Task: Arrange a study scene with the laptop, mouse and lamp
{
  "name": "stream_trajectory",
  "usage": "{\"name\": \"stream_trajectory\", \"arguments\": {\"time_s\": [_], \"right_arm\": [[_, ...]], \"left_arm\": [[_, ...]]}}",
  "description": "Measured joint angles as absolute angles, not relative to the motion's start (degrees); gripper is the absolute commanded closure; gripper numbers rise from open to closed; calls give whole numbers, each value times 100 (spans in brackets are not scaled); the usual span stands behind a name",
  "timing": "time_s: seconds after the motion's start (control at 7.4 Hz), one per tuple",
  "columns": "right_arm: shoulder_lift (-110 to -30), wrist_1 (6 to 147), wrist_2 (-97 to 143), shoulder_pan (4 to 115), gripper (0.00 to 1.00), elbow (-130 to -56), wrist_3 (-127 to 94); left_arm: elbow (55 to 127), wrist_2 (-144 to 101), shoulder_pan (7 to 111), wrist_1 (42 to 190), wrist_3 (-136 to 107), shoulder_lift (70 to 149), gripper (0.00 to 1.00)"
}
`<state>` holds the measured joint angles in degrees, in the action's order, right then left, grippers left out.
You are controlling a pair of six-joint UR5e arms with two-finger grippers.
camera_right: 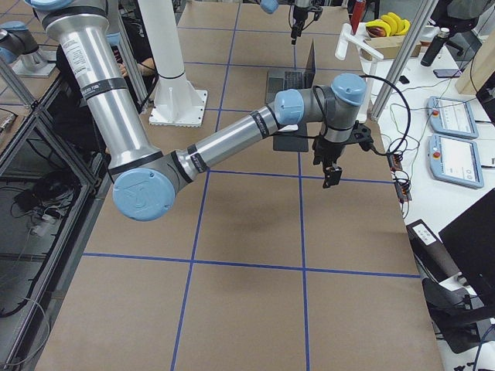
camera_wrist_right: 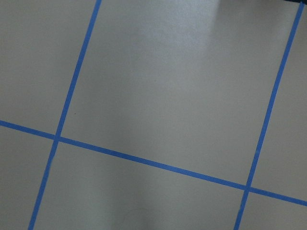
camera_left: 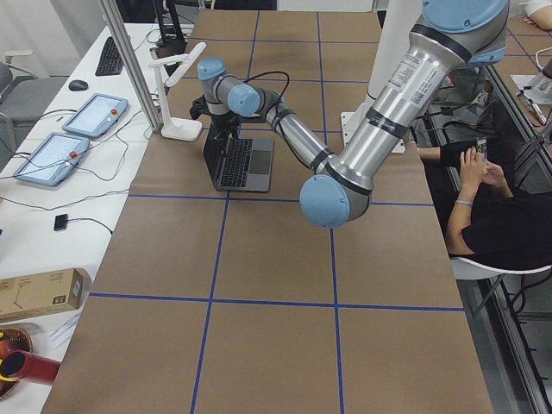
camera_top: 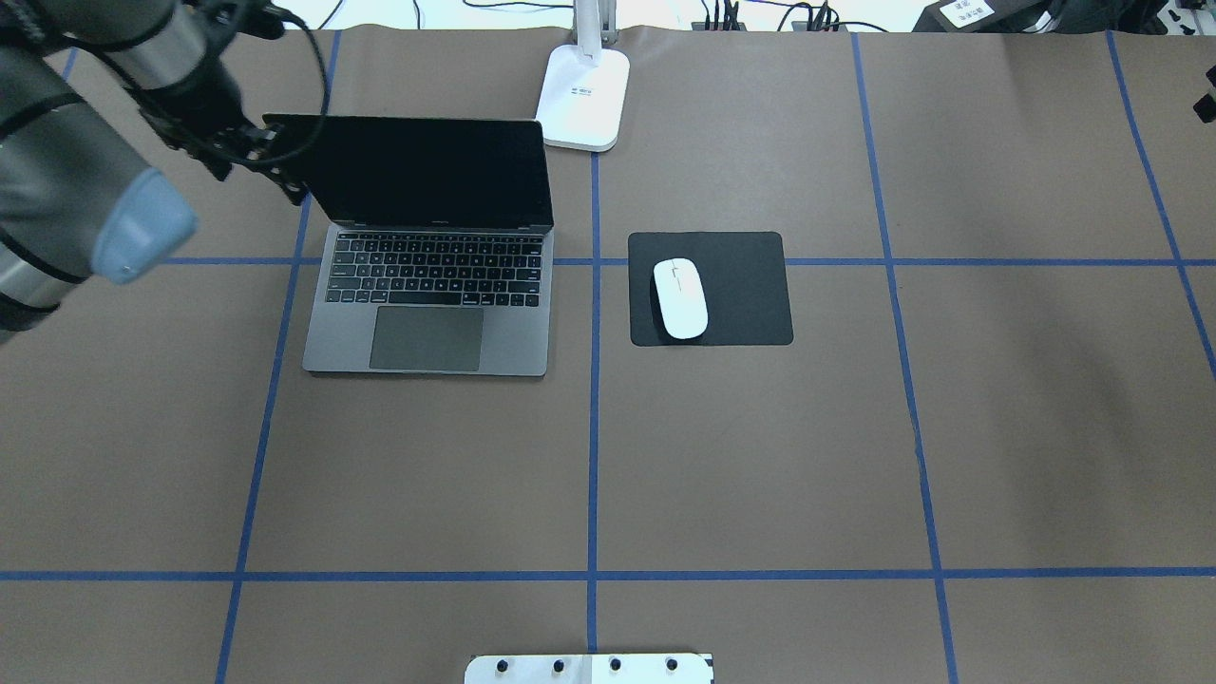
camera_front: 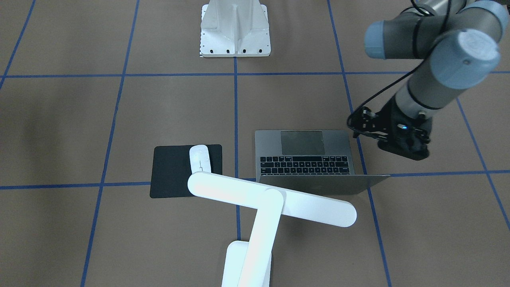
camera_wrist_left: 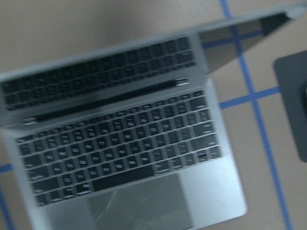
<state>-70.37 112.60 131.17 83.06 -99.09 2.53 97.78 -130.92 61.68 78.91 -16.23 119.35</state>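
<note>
Counting the task items gives one laptop [camera_top: 518,332], one mouse [camera_top: 680,298] and one lamp [camera_top: 581,100], plus one black mat [camera_top: 750,285], one white pedestal [camera_front: 235,30] and two arms. By the overhead view, the laptop stands open left of centre, with its dark screen raised toward 12 o'clock. The mouse lies on the mat at 3 o'clock of the laptop, one blue tape line between them. The lamp base sits at the far table edge, at 1 o'clock of the laptop and 11 o'clock of the mouse. The left gripper [camera_top: 280,171] hangs at 10 o'clock of the laptop, close by the lid's upper left corner. The front view shows a gap to the laptop's side edge, and its jaws stand open. The right gripper [camera_right: 331,176] hovers over bare paper near the table's right edge, with its jaws likewise open. Wide bare surface lies from 6 o'clock of the laptop and mat down to the pedestal, and at 3 o'clock of the mat. The table [camera_top: 760,456] carries brown paper gridded in blue tape. Side benches hold control tablets and a keyboard, and one person [camera_left: 496,216] sits beside the table.
</note>
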Motion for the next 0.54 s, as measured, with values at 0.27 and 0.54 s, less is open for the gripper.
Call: {"name": "stream_trajectory", "arguments": {"time_s": [0.27,0.54], "right_arm": [[-7487,11254,13154,8576,0,-9910,279],[-7939,11245,13164,8823,0,-9959,361]], "left_arm": [[9632,-13305,7115,7893,-555,11257,0],[9219,-13424,7907,7911,250,10833,0]]}}
